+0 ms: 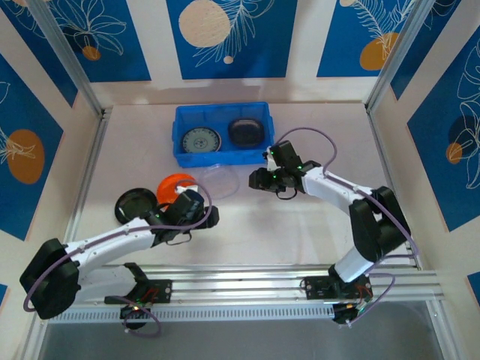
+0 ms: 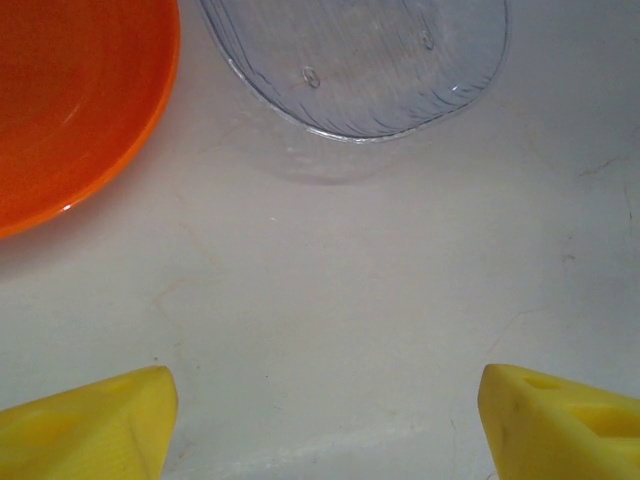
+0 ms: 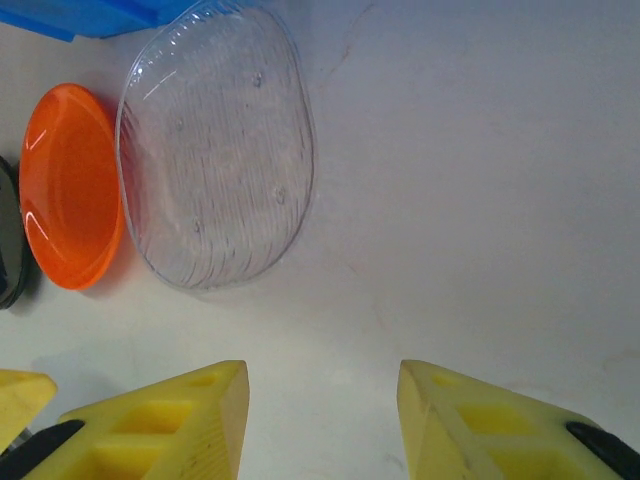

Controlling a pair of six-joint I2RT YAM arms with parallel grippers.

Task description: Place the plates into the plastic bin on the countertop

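Observation:
The blue plastic bin (image 1: 220, 154) stands at the back of the countertop (image 1: 300, 225); a teal-grey patterned plate (image 1: 200, 141) and a dark smoky plate (image 1: 245, 132) lie in it. In front of the bin a clear plate (image 1: 219, 180) (image 2: 370, 70) (image 3: 215, 150) rests on the countertop. An orange plate (image 1: 174, 184) (image 2: 70, 100) (image 3: 70, 185) lies to its left, then a black plate (image 1: 135, 204) (image 3: 6, 235). My left gripper (image 1: 199, 202) (image 2: 330, 420) is open, low beside the orange plate and short of the clear one. My right gripper (image 1: 259, 180) (image 3: 322, 420) is open and empty, just right of the clear plate.
Blue-patterned panels and metal posts wall in the countertop on three sides. A corner of the bin (image 3: 90, 15) sits just beyond the clear plate. An aluminium rail (image 1: 247, 281) with the arm bases runs along the near edge.

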